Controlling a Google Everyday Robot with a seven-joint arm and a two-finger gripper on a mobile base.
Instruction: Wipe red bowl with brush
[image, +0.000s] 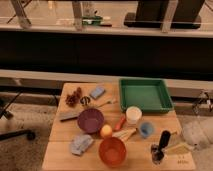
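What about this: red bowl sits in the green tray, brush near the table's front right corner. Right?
No. Camera view: the red bowl is on the table, front middle, outside the green tray. The brush is near the front right corner, gripper beside it.

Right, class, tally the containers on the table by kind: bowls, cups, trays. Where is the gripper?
Bowls: 2, the red bowl and the purple bowl
Cups: 2, the white cup and the blue cup
Trays: 1, the green tray
Total: 5
The gripper is low on the right, beside the brush.
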